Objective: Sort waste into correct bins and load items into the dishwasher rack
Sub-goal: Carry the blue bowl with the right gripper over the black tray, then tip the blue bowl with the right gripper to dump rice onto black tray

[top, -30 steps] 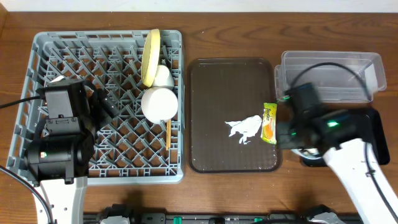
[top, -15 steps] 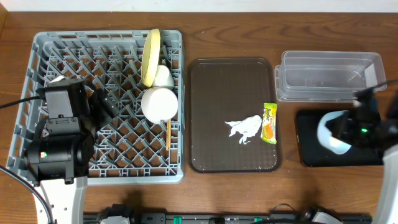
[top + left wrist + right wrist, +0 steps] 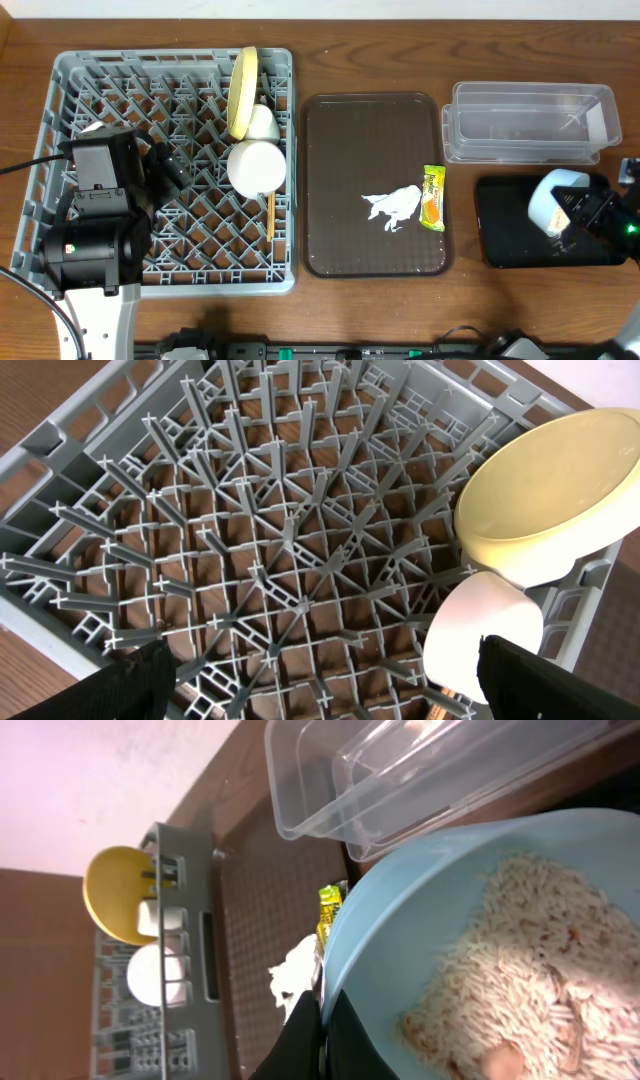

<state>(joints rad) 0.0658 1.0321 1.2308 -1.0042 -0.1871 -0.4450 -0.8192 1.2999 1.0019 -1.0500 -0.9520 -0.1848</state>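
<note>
- Right gripper [image 3: 583, 212]: the fingers are pinched tight on the rim of the blue bowl [image 3: 553, 200]. In the wrist view we can see the rim sandwiched between them.
- That bowl is tipped over on its side above the black tray [image 3: 505, 240], at the right end of the table. We can't tell whether it's touching the tray.
- Rice [image 3: 520, 960] is sitting in the bowl, piled on the inner wall.
- Clear bin [image 3: 528, 122]: just behind the black tray, right next to it.
- Brown tray [image 3: 350, 150] is in the middle. The napkin [image 3: 392, 207] and wrapper [image 3: 432, 197] lie on it, touching each other near its right edge.
- Rack [image 3: 120, 90] is on the left. The plate [image 3: 242, 92] stands on edge along its right side, towards the back.
- The cup [image 3: 264, 122] is just in front of the plate, and the white bowl [image 3: 256, 165] sits right up against the cup.
- Chopsticks [image 3: 270, 215] lie in the rack, poking out from under the white bowl towards the front.
- Left gripper [image 3: 322, 660]: it hovers over the rack with the fingers spread wide and nothing between them. From its wrist camera we only get pegs, plus the plate and white bowl off to one side.
</note>
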